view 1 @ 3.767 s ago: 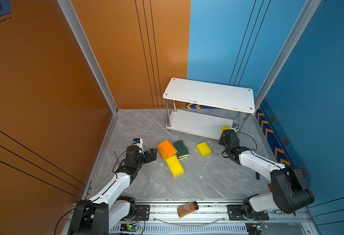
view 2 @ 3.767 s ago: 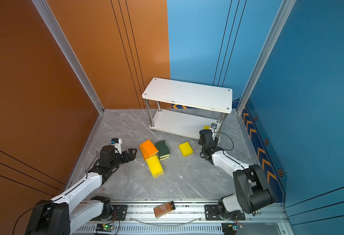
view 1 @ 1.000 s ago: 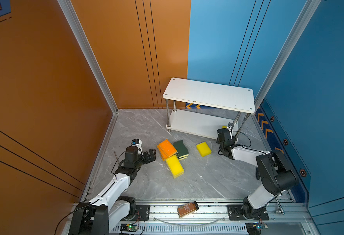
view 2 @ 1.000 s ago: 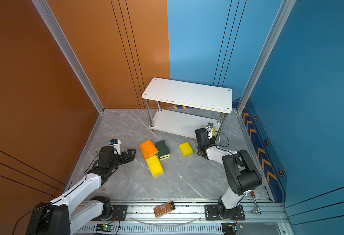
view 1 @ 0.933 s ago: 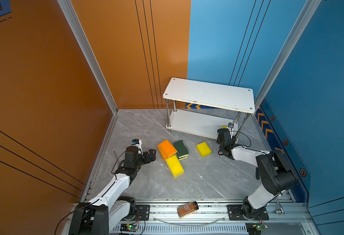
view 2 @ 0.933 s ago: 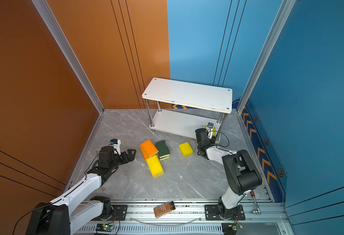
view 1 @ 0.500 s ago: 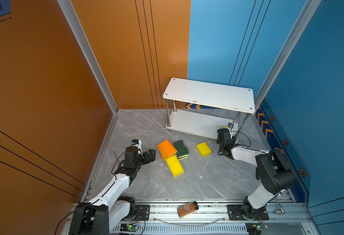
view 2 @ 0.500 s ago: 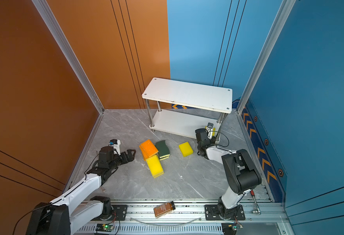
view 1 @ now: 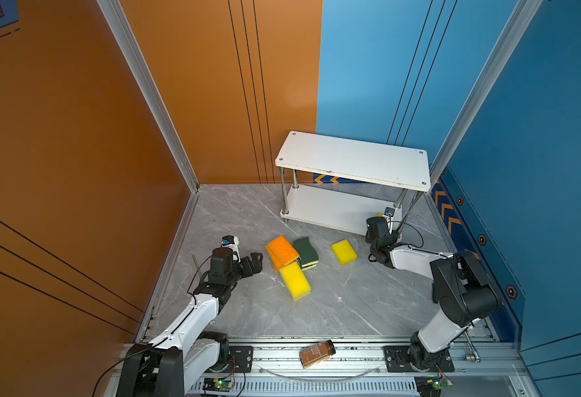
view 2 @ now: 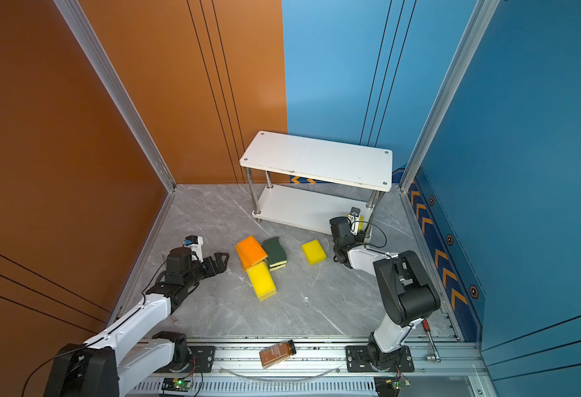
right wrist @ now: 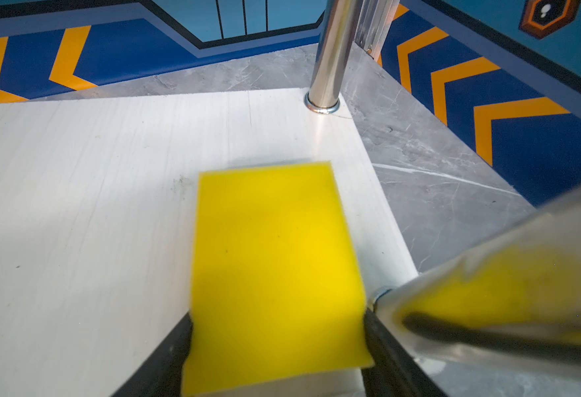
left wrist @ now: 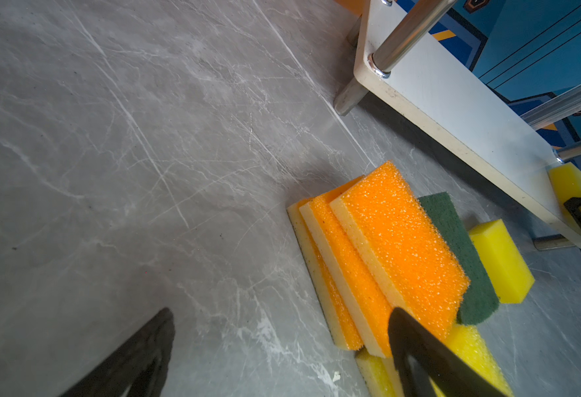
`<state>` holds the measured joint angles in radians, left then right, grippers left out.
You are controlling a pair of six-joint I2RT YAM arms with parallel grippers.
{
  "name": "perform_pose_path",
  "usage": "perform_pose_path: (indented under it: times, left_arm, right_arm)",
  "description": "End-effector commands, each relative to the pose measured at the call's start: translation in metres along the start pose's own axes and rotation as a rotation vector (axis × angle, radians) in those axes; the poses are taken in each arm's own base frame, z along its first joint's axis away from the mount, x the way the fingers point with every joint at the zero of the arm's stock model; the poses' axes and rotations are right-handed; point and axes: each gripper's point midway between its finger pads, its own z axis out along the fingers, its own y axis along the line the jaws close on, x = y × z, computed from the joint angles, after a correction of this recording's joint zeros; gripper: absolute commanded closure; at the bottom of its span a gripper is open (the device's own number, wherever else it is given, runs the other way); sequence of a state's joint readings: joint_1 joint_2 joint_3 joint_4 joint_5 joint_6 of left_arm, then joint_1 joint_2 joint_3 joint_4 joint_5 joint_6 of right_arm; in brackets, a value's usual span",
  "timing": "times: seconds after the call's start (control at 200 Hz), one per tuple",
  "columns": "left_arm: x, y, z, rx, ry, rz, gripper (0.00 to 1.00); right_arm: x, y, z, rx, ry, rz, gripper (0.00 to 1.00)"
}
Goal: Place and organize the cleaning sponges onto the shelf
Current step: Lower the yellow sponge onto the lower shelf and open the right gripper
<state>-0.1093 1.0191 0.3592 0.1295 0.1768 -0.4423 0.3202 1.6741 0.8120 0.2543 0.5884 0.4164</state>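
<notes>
The shelf (view 1: 350, 161) (view 2: 316, 158) stands at the back right. A yellow sponge (right wrist: 275, 257) (left wrist: 570, 185) lies flat on the right front corner of its lower board (right wrist: 76, 172). My right gripper (right wrist: 278, 318) has a finger along each long side of it; whether they still press is unclear. On the floor lie stacked orange-topped sponges (view 1: 283, 249) (left wrist: 395, 240), green-topped ones (view 1: 306, 249) (view 2: 274, 251), stacked yellow ones (view 1: 295, 280) (view 2: 261, 280) and a lone yellow sponge (view 1: 344, 252) (view 2: 313, 252). My left gripper (view 1: 255, 263) (left wrist: 282, 312) is open, just left of the orange stack.
A brown bottle (view 1: 317, 353) (view 2: 278, 353) lies on the front rail. A red-handled tool (view 2: 431, 338) rests at the front right. The shelf's metal post (right wrist: 330, 51) stands close behind the placed sponge, another post right beside my right gripper. Walls close in on three sides.
Since the earliest frames the right arm has folded in and carried its yellow sponge further onto the lower board. Over the last second nothing visibly moved. The left arm stays put.
</notes>
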Motion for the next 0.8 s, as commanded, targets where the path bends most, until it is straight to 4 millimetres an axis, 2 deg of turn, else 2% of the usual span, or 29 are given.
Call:
perform_pose_path:
  times: [0.0, 0.335, 0.796]
  left_arm:
    - [0.007, 0.006, -0.002, -0.012, 0.017, -0.004, 0.02]
    - [0.006, 0.005, -0.001, -0.007, 0.017, -0.003, 0.02]
    - [0.011, 0.007, 0.000, -0.007, 0.023, -0.003, 0.02]
  right_arm:
    - [0.006, -0.003, 0.005, 0.028, 0.027, -0.020, 0.30]
    - [0.003, -0.003, 0.001, 0.029, 0.024, -0.024, 0.20]
    - [-0.001, -0.003, -0.011, 0.035, 0.010, -0.049, 0.17]
